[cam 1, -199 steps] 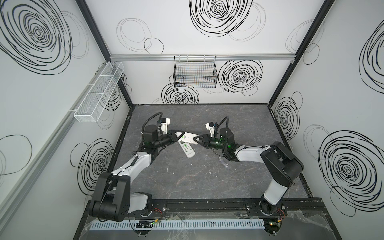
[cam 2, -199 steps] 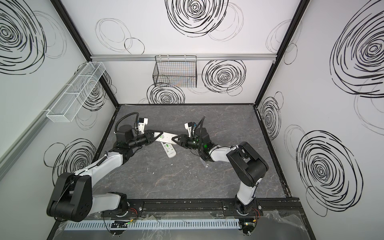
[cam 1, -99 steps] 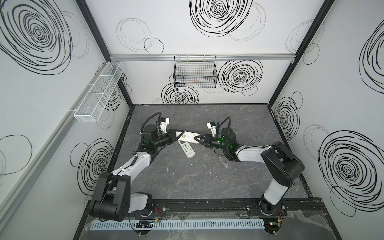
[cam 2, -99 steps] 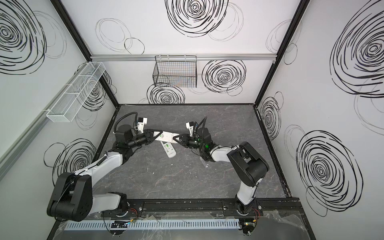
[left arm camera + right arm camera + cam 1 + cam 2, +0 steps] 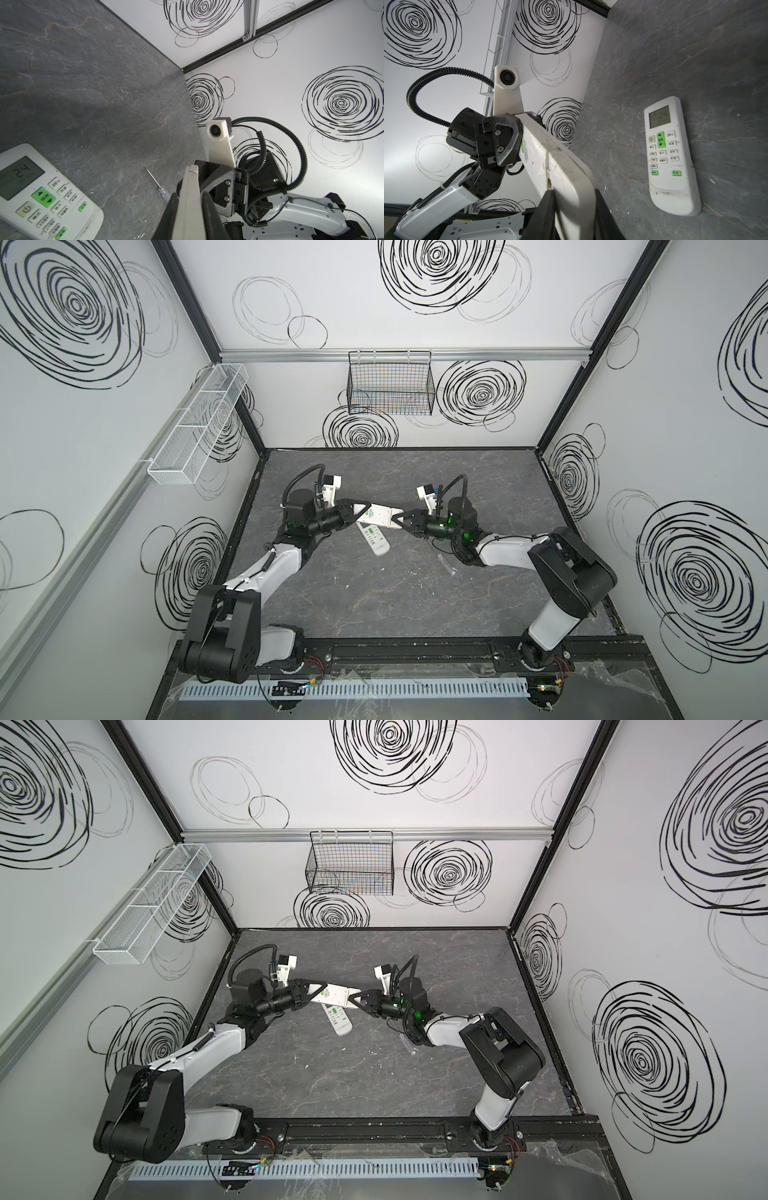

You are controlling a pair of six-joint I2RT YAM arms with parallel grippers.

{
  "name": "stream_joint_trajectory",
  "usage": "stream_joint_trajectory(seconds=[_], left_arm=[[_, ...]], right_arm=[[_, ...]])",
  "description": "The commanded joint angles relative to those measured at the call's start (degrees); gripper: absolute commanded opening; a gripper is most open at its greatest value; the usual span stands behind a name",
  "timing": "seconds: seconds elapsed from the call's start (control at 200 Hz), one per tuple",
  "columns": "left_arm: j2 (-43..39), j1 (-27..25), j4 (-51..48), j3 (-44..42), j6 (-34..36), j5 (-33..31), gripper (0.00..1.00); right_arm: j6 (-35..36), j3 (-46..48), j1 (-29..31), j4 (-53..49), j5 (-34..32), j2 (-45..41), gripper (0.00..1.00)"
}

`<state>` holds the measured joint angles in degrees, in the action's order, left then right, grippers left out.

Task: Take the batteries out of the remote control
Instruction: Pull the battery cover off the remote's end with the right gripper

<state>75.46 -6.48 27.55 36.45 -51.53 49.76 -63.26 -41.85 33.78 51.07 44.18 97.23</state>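
A white remote control (image 5: 380, 516) (image 5: 334, 994) hangs above the dark table, held at both ends with its back side up. My left gripper (image 5: 368, 511) (image 5: 189, 194) is shut on one end of the remote (image 5: 190, 207). At the opposite end of the remote (image 5: 556, 166), my right gripper (image 5: 395, 517) (image 5: 574, 192) is shut on it too. A second white remote (image 5: 376, 540) (image 5: 670, 153) lies face up on the table just below them, its display lit. The batteries are hidden.
A clear-handled screwdriver (image 5: 442, 560) (image 5: 160, 187) lies on the table (image 5: 415, 593) under the right arm. A black wire basket (image 5: 390, 385) hangs on the back wall and a white mesh shelf (image 5: 195, 435) on the left wall.
My right gripper has drawn back a little to the right at the free end of the raised remote and closed on it. The left gripper has kept its hold and stayed in place.
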Motion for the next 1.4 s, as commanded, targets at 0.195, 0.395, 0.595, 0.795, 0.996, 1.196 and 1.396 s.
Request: stream_joint_trajectory(seconds=[0.195,0.395,0.595,0.795,0.996,1.196,1.396], left_arm=[[-0.4,0.6,3.8,1.0,0.3,-1.7,0.00],[-0.5,0.9,3.7,1.0,0.2,-1.6,0.00],[-0.6,1.0,3.7,1.0,0.3,-1.7,0.00],[-0.4,1.0,3.6,1.1,0.0,-1.6,0.00],[-0.4,1.0,3.4,1.0,0.3,-1.8,0.00],[-0.4,1.0,3.5,0.9,0.4,-1.9,0.00],[-0.4,1.0,3.5,0.7,0.5,-1.9,0.00]], right_arm=[[0.9,2.2,-1.8,0.7,-2.0,-2.8,0.26],[0.8,2.4,-1.9,0.8,-2.1,-2.7,0.27],[0.8,3.2,-2.6,1.0,-1.8,-3.2,0.29],[0.7,3.8,-3.5,0.9,-1.2,-3.4,0.30],[0.9,4.1,-4.0,0.4,-0.3,-3.5,0.32],[1.6,4.5,-4.4,0.5,-0.3,-4.1,0.27],[0.8,4.3,-4.4,2.1,0.2,-4.2,0.32]])
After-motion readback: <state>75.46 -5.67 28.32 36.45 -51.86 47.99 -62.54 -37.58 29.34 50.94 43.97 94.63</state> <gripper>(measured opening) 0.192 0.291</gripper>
